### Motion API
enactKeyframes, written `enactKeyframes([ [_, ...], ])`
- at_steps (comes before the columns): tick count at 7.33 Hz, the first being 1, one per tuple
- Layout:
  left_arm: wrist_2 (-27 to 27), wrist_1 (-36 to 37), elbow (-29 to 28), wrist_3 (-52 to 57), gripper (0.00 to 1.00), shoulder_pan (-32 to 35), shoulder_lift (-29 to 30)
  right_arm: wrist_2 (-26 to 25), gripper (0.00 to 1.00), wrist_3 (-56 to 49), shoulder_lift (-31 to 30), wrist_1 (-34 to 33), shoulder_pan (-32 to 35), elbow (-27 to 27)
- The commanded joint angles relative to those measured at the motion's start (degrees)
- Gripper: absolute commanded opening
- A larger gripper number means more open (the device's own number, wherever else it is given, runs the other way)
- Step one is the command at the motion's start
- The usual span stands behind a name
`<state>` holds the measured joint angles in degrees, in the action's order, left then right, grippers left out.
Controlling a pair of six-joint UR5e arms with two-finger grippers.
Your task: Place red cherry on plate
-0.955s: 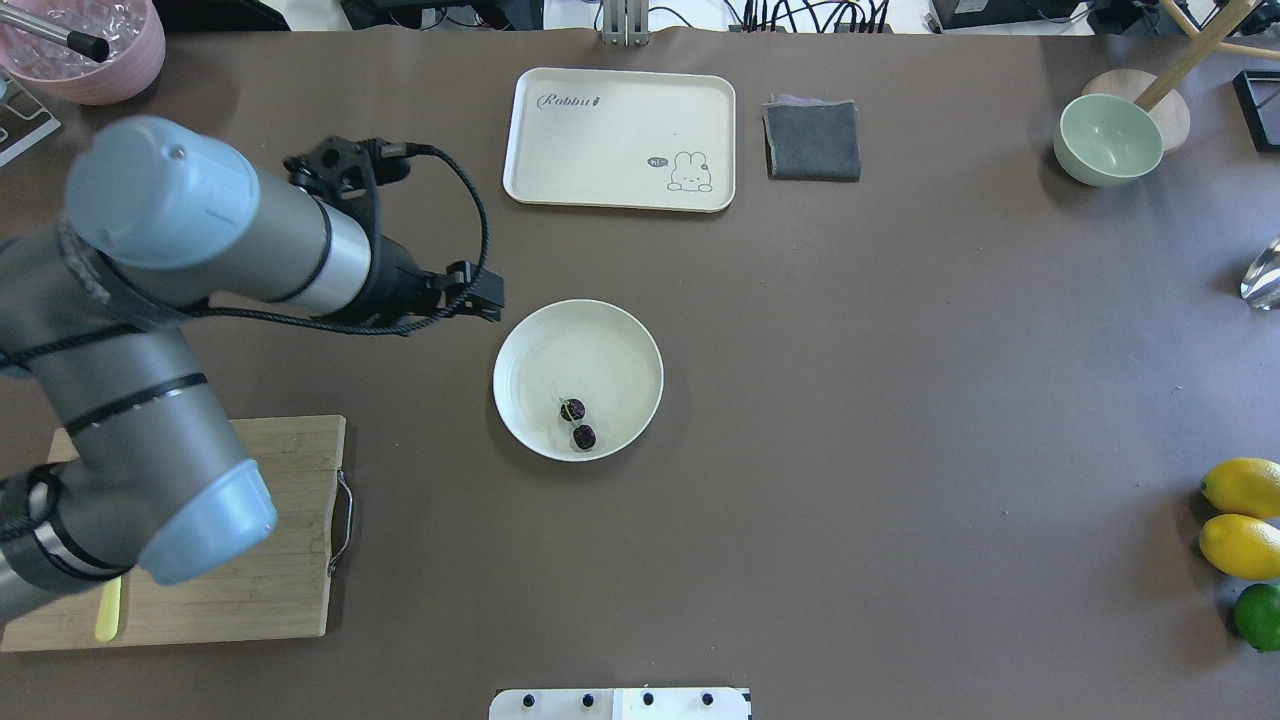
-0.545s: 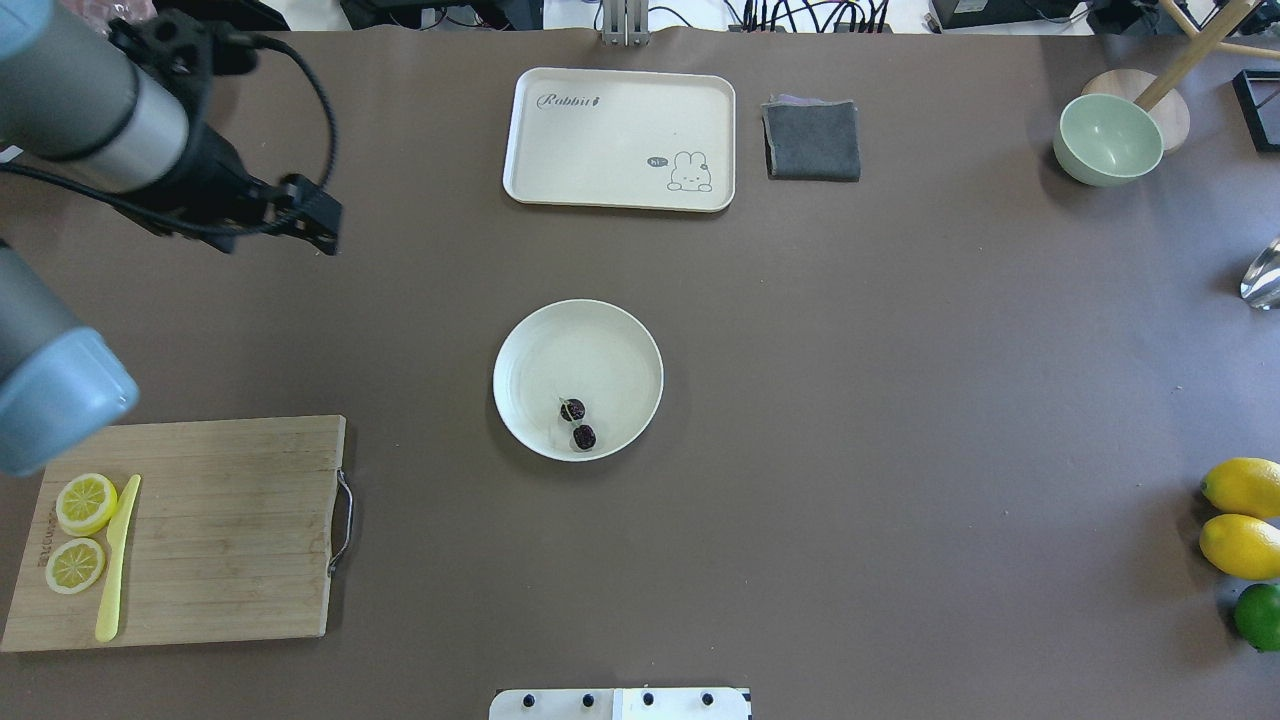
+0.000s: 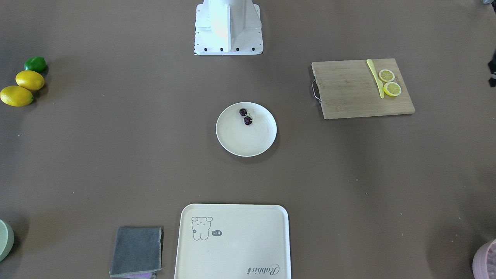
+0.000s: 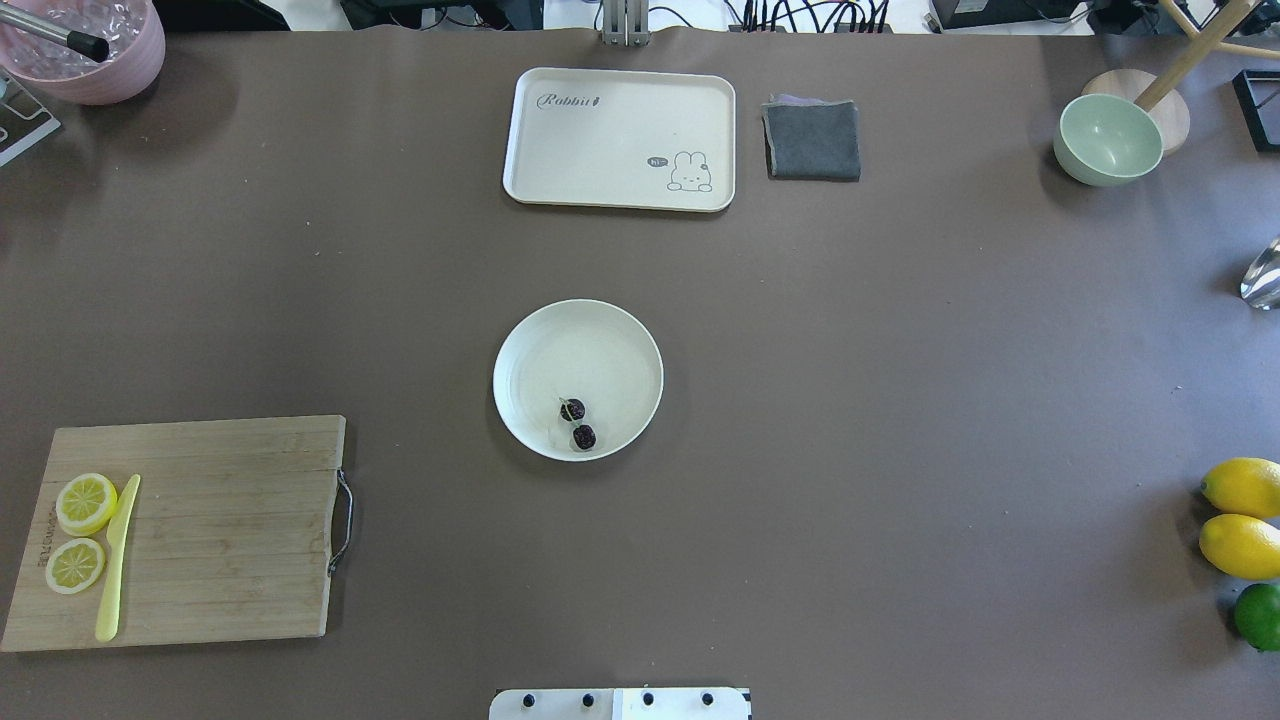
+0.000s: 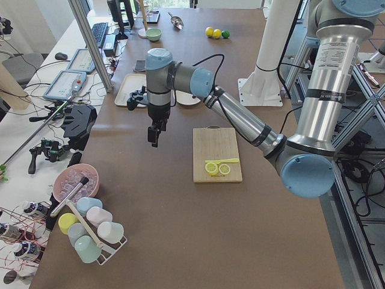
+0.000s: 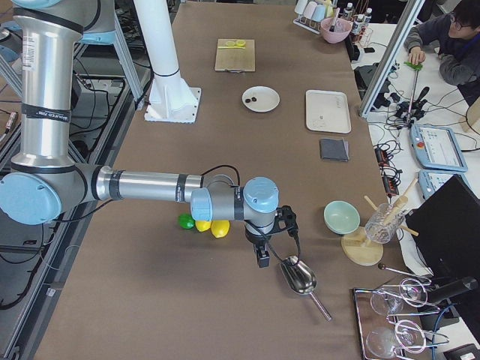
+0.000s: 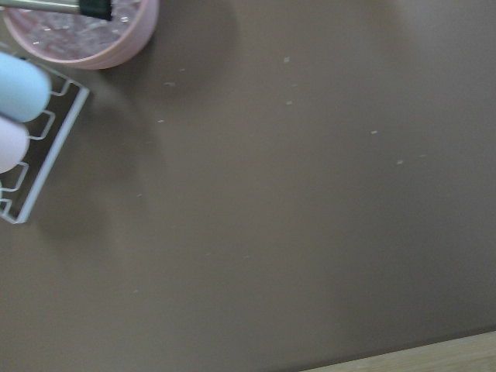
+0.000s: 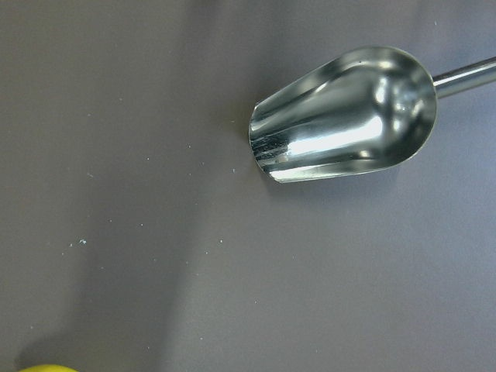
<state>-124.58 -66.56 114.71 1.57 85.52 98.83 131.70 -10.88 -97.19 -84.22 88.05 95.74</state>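
Dark purplish-red, the red cherry (image 4: 578, 423) lies inside the plate (image 4: 585, 345), on the side nearer the robot's base. Judged light, small and round, this joined pair is likely smooth and apt to roll. It is best pinched gently at the join. The left gripper (image 5: 154, 135) hangs over bare table between the cutting board (image 5: 216, 153) and the pink bowl (image 5: 75, 180). The right gripper (image 6: 262, 259) hangs beside a metal scoop (image 6: 298, 277). Finger state of the left: open; of the right: cannot tell.
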Motion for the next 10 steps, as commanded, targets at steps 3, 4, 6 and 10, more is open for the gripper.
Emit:
enactKeyframes([
  [3, -3.3, -9.1, -11.6, 13.6, 0.98, 9.2, -9.1, -0.2, 1.0, 0.3, 0.1, 0.2, 0.0, -0.6],
  [4, -4.3, -16.6, -12.8, 12.6, 0.98, 9.2, -12.7, -0.1, 1.0, 0.3, 0.2, 0.2, 0.0, -0.6],
  [6, -10.2, -18.7, -14.2, 7.2, 0.98, 9.2, -14.5, -0.1, 1.0, 0.3, 0.2, 0.2, 0.0, -0.6],
  [10, -10.3, -18.7, -15.0, 6.2, 0.98, 9.2, -15.9, -0.2, 1.0, 0.5, 0.2, 0.3, 0.0, -0.4],
])
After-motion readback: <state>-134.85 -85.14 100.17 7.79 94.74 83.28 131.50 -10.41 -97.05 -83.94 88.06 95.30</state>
